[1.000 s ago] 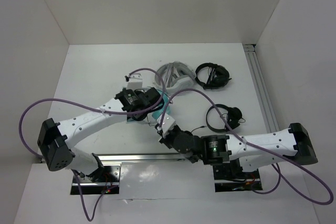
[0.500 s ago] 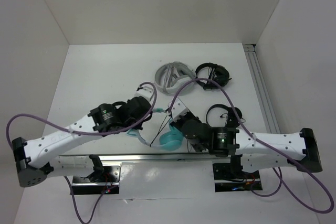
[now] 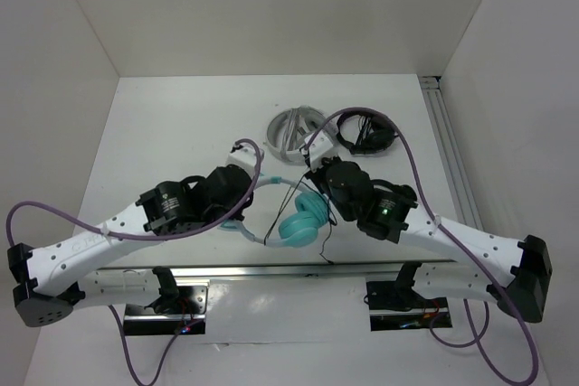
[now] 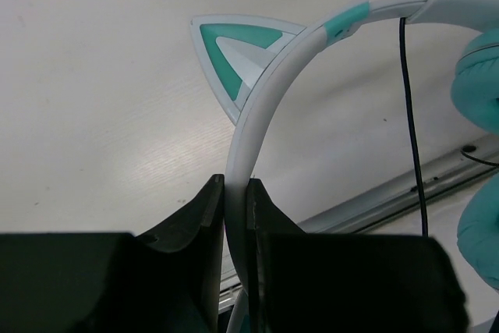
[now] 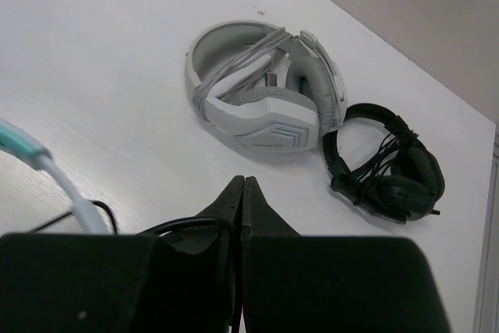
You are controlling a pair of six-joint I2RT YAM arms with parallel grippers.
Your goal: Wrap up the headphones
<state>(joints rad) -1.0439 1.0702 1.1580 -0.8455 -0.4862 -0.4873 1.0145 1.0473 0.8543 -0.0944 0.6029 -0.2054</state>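
The teal headphones [image 3: 300,223] are held up over the table's front part, ear cups to the right. My left gripper [image 3: 256,185] is shut on their whitish headband [image 4: 261,107], just below a pointed cat ear [image 4: 232,54]. The teal cups [image 4: 479,64] show at the right of the left wrist view. The thin black cable [image 4: 410,115] runs down past the headband. My right gripper [image 3: 308,169] is shut on a loop of the black cable [image 5: 183,225] behind the cups, jaws pressed together. A piece of the headband [image 5: 47,165] shows at the left of the right wrist view.
A grey-white strapped headset [image 3: 294,127] and black headphones [image 3: 366,129] lie at the back; both show ahead of my right gripper, the headset [image 5: 265,91] and the black pair [image 5: 390,173]. A metal rail [image 3: 450,155] runs along the right, another [image 3: 271,270] along the front.
My right gripper has swung back and to the right with the cable, toward the grey-white headset. The teal cups have shifted slightly right and back. My left gripper keeps hold of the headband.
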